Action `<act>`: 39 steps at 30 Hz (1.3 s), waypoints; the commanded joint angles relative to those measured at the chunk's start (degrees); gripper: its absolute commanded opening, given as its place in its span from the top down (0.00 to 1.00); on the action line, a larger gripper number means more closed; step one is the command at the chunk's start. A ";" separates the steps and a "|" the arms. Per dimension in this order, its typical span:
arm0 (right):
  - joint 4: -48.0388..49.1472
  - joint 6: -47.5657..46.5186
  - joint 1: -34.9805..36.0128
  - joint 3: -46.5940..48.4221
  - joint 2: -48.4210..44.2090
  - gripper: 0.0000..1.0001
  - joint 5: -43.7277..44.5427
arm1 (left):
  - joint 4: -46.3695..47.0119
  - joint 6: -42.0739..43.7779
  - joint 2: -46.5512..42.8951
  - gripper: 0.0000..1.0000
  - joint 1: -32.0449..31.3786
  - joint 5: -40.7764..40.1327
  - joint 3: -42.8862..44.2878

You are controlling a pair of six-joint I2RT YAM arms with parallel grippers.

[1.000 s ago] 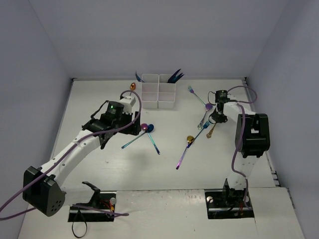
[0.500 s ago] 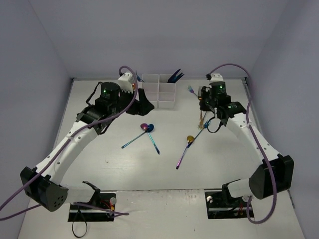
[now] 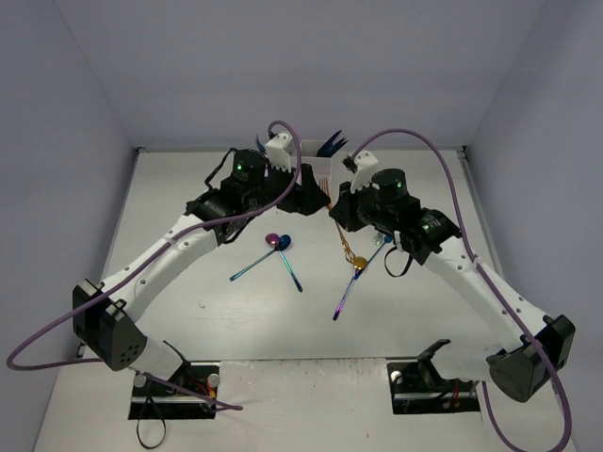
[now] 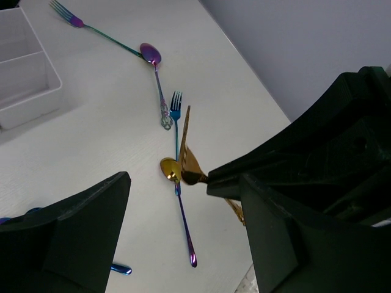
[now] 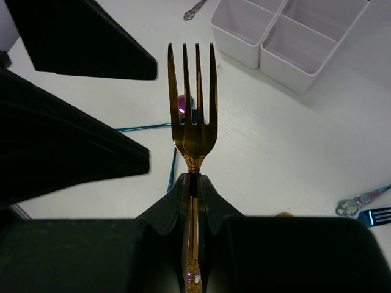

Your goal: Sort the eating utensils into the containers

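The right gripper point(image 5: 192, 178) is clamped on the neck of a gold fork point(image 5: 190, 97), tines raised, near the white four-compartment container point(image 5: 269, 44). The left gripper point(image 3: 309, 186) hangs close beside it, jaws spread wide. Blue utensils point(image 3: 330, 144) appear to stand in a rear compartment. A gold-bowled spoon point(image 4: 170, 168) lies on the table point(image 3: 188, 311).

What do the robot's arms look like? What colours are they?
The left arm and right arm are white tubes with chunky black joints. A purple cable loops along each, and a little green light glows near each wrist. The fingers are flat black wedges.
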 commanded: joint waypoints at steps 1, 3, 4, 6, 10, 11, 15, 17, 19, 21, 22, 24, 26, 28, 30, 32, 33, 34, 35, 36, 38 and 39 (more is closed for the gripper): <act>4.28 -0.14 1.64 1.14 -0.60 1.00 -2.92 | 6.22 2.62 -0.44 0.32 -2.14 -3.07 2.95; 4.60 0.17 1.94 1.08 -0.72 1.00 -3.17 | 6.32 3.80 0.12 0.35 -2.51 -3.70 3.02; 4.76 0.21 2.01 1.06 -0.79 1.00 -3.34 | 6.31 4.01 0.41 0.38 -2.55 -4.30 3.09; 4.97 0.28 1.98 1.06 -0.83 1.00 -3.59 | 6.30 4.61 0.69 0.45 -2.55 -4.86 3.12; 5.40 0.62 2.02 0.82 -0.77 1.00 -4.34 | 7.14 5.47 1.38 0.65 -2.61 -5.04 2.97; 5.49 0.65 2.01 0.79 -0.74 1.00 -4.46 | 7.40 5.59 1.56 0.72 -2.64 -5.14 2.95; 5.62 0.56 1.96 0.78 -0.35 0.96 -4.36 | 9.17 6.84 2.03 1.00 -2.71 -4.92 2.91; 5.62 0.38 1.96 0.80 0.23 0.86 -3.88 | 11.69 7.59 1.77 1.00 -2.73 -5.39 2.50; 5.54 0.39 1.91 0.92 0.59 0.68 -2.87 | 12.77 8.42 1.37 1.00 -2.76 -6.44 2.11; 5.54 0.57 1.79 0.72 1.00 0.53 -1.11 | 13.12 9.54 1.04 1.00 -2.64 -9.41 1.98; 5.54 0.80 1.74 0.59 1.17 0.46 0.14 | 13.12 9.90 1.01 1.00 -2.59 -11.23 2.03; 5.47 1.33 1.15 0.40 1.37 0.28 2.82 | 13.18 10.82 1.40 1.00 -2.39 -15.12 2.48; 5.50 2.80 0.35 -0.07 1.12 0.17 6.32 | 13.04 11.50 2.48 1.00 -2.09 -20.50 3.21; 5.45 4.66 -1.61 -0.78 0.41 0.05 8.91 | 13.24 12.91 4.04 1.00 -1.16 -24.89 4.68; 5.45 6.57 -5.20 -2.04 -0.65 0.00 9.78 | 14.15 13.92 5.85 1.00 0.28 -29.87 6.73; 5.36 7.86 -8.89 -3.53 -1.89 0.00 10.04 | 15.41 14.42 8.33 1.00 3.04 -33.88 9.19; 5.36 8.20 -9.86 -4.21 -2.39 0.00 10.17 | 15.88 14.46 9.21 1.00 4.04 -35.05 10.23; 5.33 8.21 -10.61 -4.79 -3.11 0.00 10.37 | 16.40 14.51 10.39 1.00 5.22 -36.33 11.64; 5.27 8.21 -11.22 -6.05 -4.07 0.00 10.61 | 17.54 14.51 11.96 1.00 6.67 -37.78 13.39; 5.27 8.27 -11.41 -6.38 -4.46 0.00 10.68 | 18.19 14.64 13.90 1.00 7.96 -39.07 15.58; 5.27 8.54 -11.57 -7.74 -4.77 0.00 10.54 | 19.34 15.18 17.50 1.00 9.76 -40.79 19.45; 5.22 8.66 -11.63 -8.28 -4.73 0.00 10.37 | 20.16 15.88 20.39 1.00 10.35 -41.58 21.42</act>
